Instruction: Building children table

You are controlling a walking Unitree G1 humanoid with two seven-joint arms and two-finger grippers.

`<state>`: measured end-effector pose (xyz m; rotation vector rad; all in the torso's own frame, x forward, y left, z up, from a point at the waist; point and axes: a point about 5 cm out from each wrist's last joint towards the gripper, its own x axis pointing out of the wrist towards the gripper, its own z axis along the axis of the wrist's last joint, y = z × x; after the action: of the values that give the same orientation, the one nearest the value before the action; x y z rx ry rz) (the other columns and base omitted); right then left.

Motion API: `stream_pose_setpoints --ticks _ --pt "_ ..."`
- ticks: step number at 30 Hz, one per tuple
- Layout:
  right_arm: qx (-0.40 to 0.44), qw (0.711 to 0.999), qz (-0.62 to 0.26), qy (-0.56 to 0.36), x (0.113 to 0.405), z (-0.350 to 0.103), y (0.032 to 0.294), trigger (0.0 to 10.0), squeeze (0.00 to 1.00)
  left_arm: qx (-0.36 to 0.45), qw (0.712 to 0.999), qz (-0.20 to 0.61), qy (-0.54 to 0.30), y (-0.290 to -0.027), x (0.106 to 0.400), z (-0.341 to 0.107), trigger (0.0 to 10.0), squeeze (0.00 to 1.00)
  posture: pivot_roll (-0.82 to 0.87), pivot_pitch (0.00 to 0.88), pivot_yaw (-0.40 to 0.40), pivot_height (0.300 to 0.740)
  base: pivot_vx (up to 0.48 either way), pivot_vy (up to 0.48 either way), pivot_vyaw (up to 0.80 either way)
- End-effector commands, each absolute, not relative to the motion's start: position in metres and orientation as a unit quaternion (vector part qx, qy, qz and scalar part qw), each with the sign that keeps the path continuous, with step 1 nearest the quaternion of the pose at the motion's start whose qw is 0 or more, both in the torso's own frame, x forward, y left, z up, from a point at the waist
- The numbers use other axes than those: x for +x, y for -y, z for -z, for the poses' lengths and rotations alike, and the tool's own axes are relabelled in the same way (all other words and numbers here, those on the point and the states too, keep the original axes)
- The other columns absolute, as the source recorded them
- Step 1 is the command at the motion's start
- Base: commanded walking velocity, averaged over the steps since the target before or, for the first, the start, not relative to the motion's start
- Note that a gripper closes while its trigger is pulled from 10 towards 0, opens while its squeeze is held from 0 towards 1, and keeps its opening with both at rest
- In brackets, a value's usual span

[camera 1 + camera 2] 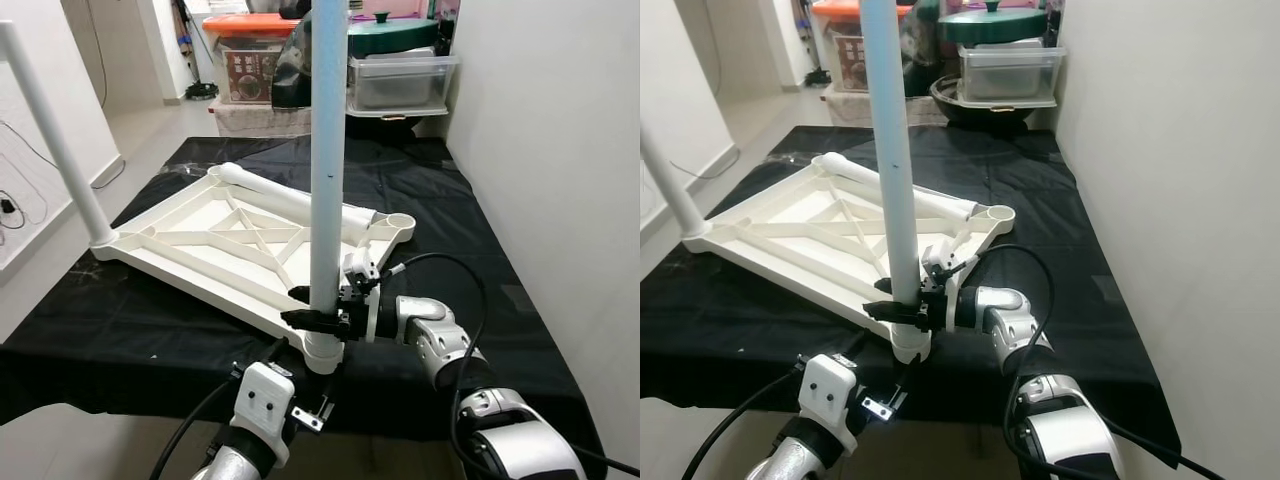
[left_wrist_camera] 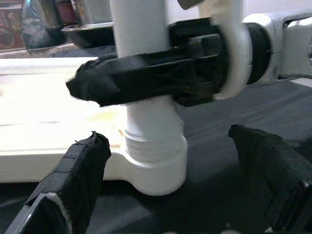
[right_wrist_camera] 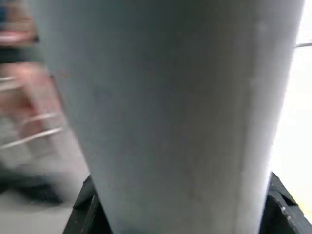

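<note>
two grippers at near corner of upside-down white plastic children tabletop (image 1: 215, 245) lying on black-cloth-covered table (image 1: 500, 240). right gripper (image 1: 312, 307) fingers pinching upright white tube leg (image 1: 328, 150) just above corner socket (image 1: 322, 352). left gripper (image 2: 175, 183) just above table top, fingers (image 2: 73, 180) spread wide, either side of socket, touching nothing. second leg (image 1: 55, 135) upright at far left corner; third leg (image 1: 290, 200) lying on tabletop.

Home storeroom: stacked storage bins (image 1: 400, 75), tiled floor (image 1: 150, 130).
</note>
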<state>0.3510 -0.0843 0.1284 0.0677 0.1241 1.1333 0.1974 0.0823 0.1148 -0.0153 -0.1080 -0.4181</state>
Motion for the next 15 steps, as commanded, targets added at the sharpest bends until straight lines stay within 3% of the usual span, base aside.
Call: stream_pose_setpoints --ticks 1,2,3,4,5,6,7,11,13,15 --pt "0.051 0.879 -0.467 -0.087 0.355 -0.117 0.096 0.0 0.0 -0.006 0.978 0.205 0.045 -0.084 0.196 -0.112 10.0 0.0 0.0 0.0 -0.007 0.74 0.0 0.0 0.0" --pt "0.026 0.932 -0.349 -0.095 0.365 -0.113 0.11 0.0 0.0 -0.005 0.978 0.205 0.045 -0.084 0.197 -0.111 10.0 0.0 0.0 0.0 -0.006 0.74 0.0 0.0 0.0" --pt "0.022 0.967 -0.231 -0.105 0.371 -0.109 0.127 0.0 0.0 -0.006 0.978 0.205 0.045 -0.084 0.197 -0.111 10.0 0.0 0.0 0.0 -0.002 0.74 0.0 0.0 0.0" --pt "0.022 0.967 -0.231 -0.105 0.371 -0.109 0.127 0.0 0.0 -0.006 0.978 0.205 0.045 -0.084 0.197 -0.111 10.0 0.0 0.0 0.0 -0.002 0.74 0.0 0.0 0.0" --pt "0.015 0.987 -0.118 -0.108 0.374 -0.107 0.146 0.0 0.0 -0.006 0.978 0.206 0.044 -0.084 0.197 -0.111 10.0 0.0 -0.01 0.0 -0.001 0.74 0.0 0.0 0.0" --pt "0.015 0.987 -0.118 -0.108 0.374 -0.107 0.146 0.0 0.0 -0.006 0.978 0.206 0.044 -0.084 0.197 -0.111 10.0 0.0 -0.01 0.0 -0.001 0.74 0.0 0.0 0.0" --pt "0.01 0.993 -0.035 -0.109 0.373 -0.105 0.16 0.0 0.0 -0.005 0.978 0.206 0.044 -0.084 0.197 -0.111 10.0 0.0 -0.01 0.0 -0.001 0.74 0.0 0.0 0.0" --pt "0.008 0.994 0.012 -0.109 0.372 -0.105 0.168 0.0 0.0 -0.005 0.978 0.206 0.044 -0.085 0.198 -0.111 10.0 0.0 -0.01 0.0 -0.001 0.74 0.0 0.0 0.0" --pt "0.015 0.984 0.139 -0.11 0.365 -0.102 0.18 0.0 0.0 -0.004 0.978 0.206 0.044 -0.085 0.198 -0.111 10.0 0.0 -0.01 0.0 -0.001 0.74 0.0 0.0 0.0" --pt "0.025 0.977 0.177 -0.117 0.361 -0.1 0.18 0.0 0.0 -0.004 0.977 0.206 0.044 -0.085 0.198 -0.111 10.0 0.0 -0.01 0.0 0.0 0.74 0.0 0.0 0.0"
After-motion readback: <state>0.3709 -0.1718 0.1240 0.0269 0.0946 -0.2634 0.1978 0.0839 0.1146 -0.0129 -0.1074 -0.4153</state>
